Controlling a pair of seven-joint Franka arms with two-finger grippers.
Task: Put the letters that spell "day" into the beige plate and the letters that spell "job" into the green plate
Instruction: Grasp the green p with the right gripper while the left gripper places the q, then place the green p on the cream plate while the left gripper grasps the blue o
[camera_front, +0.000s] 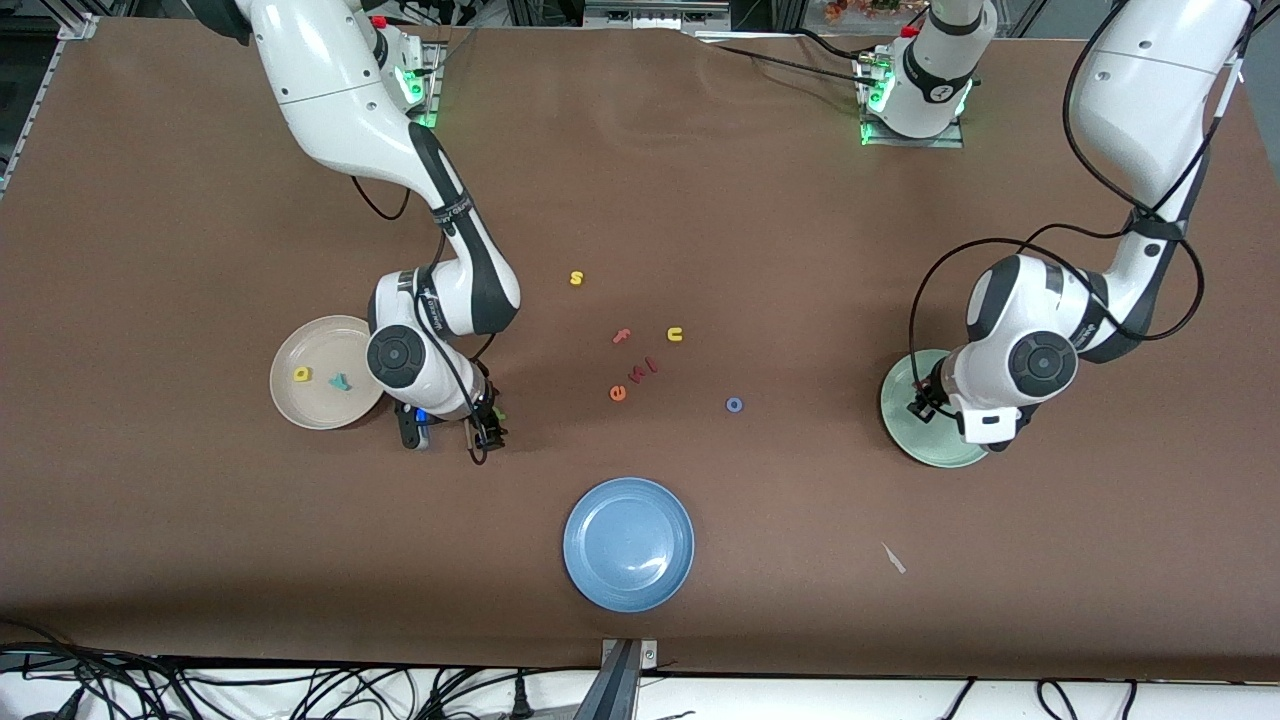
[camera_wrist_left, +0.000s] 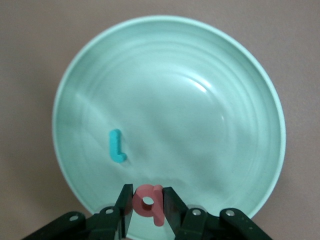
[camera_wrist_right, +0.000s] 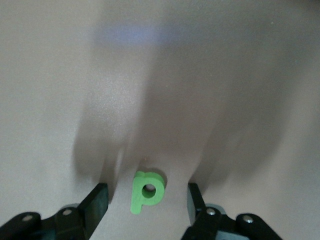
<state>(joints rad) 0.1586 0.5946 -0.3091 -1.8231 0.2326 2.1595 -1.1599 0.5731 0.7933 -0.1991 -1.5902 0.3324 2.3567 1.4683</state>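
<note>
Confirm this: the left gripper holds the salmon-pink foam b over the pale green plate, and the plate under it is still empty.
Not empty. The left wrist view shows a teal hook-shaped foam j already lying in the pale green plate. The rest holds: the left gripper is shut on the salmon-pink foam b over that plate.

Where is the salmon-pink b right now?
The salmon-pink b is pinched between the left gripper fingers, over the green plate at the left arm's end.
</note>
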